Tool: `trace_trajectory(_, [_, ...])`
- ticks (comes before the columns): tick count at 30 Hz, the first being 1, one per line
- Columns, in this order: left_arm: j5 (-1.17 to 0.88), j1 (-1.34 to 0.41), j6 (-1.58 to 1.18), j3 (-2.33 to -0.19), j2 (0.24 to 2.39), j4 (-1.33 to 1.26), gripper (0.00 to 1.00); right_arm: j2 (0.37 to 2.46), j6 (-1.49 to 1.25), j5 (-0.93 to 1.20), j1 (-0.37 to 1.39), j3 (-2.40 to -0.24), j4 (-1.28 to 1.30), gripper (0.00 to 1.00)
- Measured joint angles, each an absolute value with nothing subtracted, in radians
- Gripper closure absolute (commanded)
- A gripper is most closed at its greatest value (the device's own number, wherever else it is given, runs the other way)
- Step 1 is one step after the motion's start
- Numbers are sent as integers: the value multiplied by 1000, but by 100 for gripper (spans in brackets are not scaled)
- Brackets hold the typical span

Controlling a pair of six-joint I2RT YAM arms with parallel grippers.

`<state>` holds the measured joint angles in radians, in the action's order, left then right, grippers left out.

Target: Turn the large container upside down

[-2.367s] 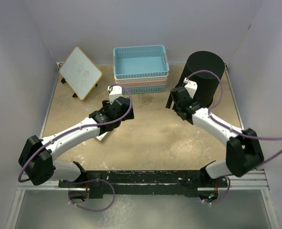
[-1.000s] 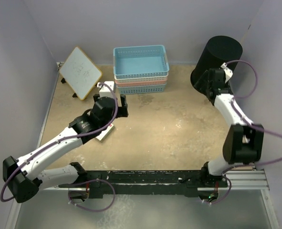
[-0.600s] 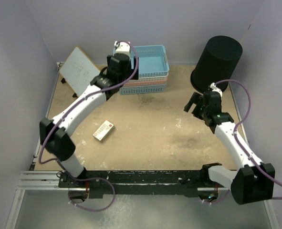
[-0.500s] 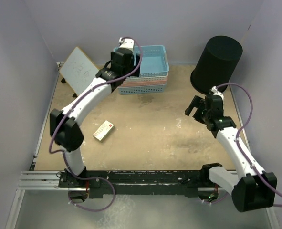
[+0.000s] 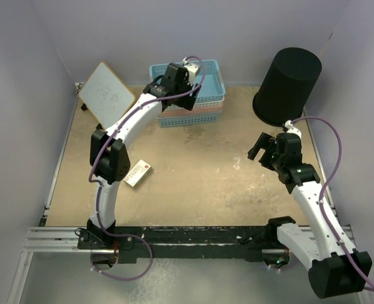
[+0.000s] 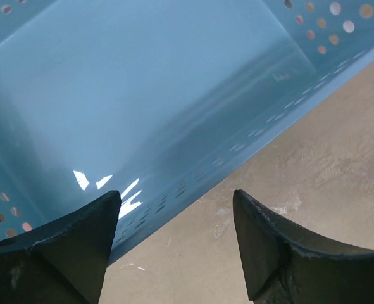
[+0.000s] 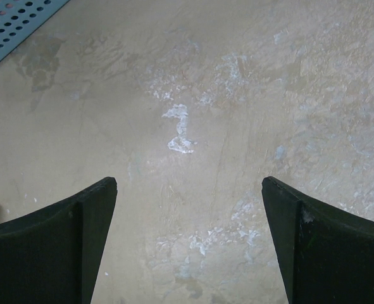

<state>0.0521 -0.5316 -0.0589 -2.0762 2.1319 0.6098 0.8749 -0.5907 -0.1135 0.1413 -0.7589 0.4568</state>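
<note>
Beige table (image 5: 199, 190) lies beneath your right gripper (image 5: 261, 147), which hangs released, fingers spread and empty. Farther back, your left gripper (image 6: 177, 247) hovers unclenched over an edge of the blue basket (image 5: 218, 79). Your large container (image 5: 288, 85) stands in the far right corner, apart from both grippers.

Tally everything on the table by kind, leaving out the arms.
Tall round black plastic wastebasket: 1
Shallow rectangular plastic lattice baskets, stacked: 4
Small white board with a yellow frame: 1
Small flat pale box: 1
Total: 7
</note>
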Motion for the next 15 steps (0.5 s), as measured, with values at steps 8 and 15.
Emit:
trace_trajectory(8, [-40, -525, -75, -2078, 2132, 616, 62, 904, -591, -111, 141, -750, 465, 2])
trace_trajectory(15, [-94, -537, -94, -2070, 2132, 601, 75, 917, -591, -108, 141, -745, 458, 3])
